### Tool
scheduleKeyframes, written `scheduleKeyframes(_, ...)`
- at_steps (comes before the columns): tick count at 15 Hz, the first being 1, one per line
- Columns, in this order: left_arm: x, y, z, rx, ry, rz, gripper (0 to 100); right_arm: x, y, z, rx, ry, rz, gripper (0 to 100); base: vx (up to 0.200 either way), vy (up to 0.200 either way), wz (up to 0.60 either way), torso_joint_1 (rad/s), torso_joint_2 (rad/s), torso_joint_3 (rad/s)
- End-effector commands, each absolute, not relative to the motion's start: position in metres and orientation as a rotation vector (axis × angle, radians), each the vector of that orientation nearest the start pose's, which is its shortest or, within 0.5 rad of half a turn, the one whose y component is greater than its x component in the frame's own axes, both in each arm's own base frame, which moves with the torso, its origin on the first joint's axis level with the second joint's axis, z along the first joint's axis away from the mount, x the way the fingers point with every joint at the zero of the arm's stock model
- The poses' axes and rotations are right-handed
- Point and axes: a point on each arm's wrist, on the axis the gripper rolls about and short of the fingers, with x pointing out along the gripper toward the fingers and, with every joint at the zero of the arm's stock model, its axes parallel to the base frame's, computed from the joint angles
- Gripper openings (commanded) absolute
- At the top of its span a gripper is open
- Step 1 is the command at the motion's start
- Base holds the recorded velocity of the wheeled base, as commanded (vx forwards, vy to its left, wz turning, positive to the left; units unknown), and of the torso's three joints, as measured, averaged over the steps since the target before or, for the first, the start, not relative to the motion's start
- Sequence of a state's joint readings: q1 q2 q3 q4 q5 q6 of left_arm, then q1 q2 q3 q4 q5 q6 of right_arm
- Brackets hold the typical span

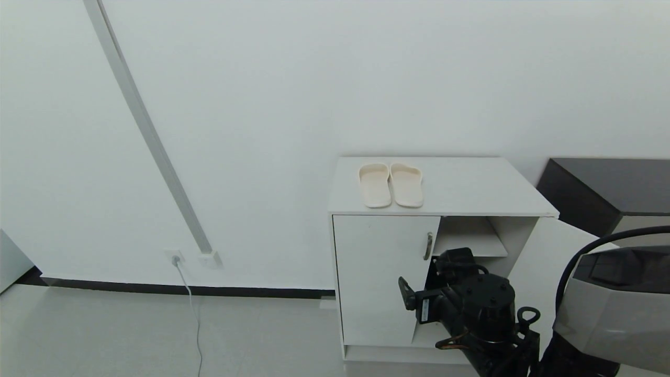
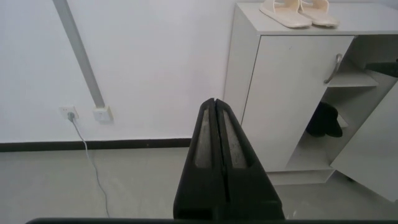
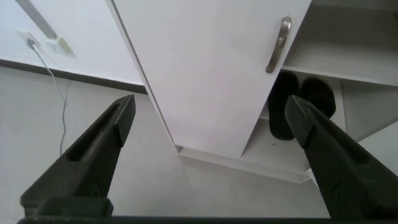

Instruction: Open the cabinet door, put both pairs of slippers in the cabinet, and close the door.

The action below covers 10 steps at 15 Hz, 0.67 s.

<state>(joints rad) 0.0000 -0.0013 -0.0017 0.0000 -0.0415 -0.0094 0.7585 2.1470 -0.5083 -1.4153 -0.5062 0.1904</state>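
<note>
Your right end effector [image 3: 210, 104] hangs open just in front of the cabinet [image 1: 471, 183], fingers wide apart and holding nothing. Your left end effector [image 2: 215, 109] is closed and empty, farther back over the grey floor [image 1: 131, 335]. On your right arm, a white label [image 1: 425, 310] is too small to read, and in the head view that arm blocks much of the lower compartment. The right door [image 1: 539, 277] stands open and the left door [image 1: 384, 283] is shut. In the lower compartment, the dark slippers [image 3: 305, 102] are partly hidden behind the shut door. The beige slippers [image 1: 390, 184] lie side by side on the cabinet top. Behind, the white wall [image 1: 314, 78] carries a socket [image 1: 174, 257] with a cable trailing to the floor. Dark furniture [image 1: 602, 188] is cut off at the right.
</note>
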Motion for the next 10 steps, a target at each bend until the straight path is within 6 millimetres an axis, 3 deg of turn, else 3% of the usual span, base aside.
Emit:
scheduleKeyframes(1, -0.0229, -0.0009, 0.0759, -0.009, -0.001, -0.041, 0, 0.2426, 0.2152, 0.0493, 0.055, 0.205, 0.233, 100, 0.0, 0.0, 0.0, 0.173, -0.37, -0.207)
scheduleKeyframes(4, -0.0229, -0.001, 0.0759, -0.009, -0.001, -0.043, 0, 0.2432, 0.2151, 0.0475, 0.049, 0.209, 0.232, 100, 0.0, 0.0, 0.0, 0.17, -0.36, -0.191)
scheduleKeyframes(8, -0.0229, -0.001, 0.0759, -0.008, -0.001, -0.043, 0, 0.245, 0.2161, 0.0455, 0.005, 0.203, 0.233, 100, 0.0, 0.0, 0.0, 0.019, -0.03, -0.018)
scheduleKeyframes(10, -0.0229, -0.001, 0.0759, -0.006, -0.001, -0.043, 0, 0.2478, 0.2181, 0.0553, 0.02, 0.163, 0.238, 100, 0.0, 0.0, 0.0, 0.0, 0.0, 0.0)
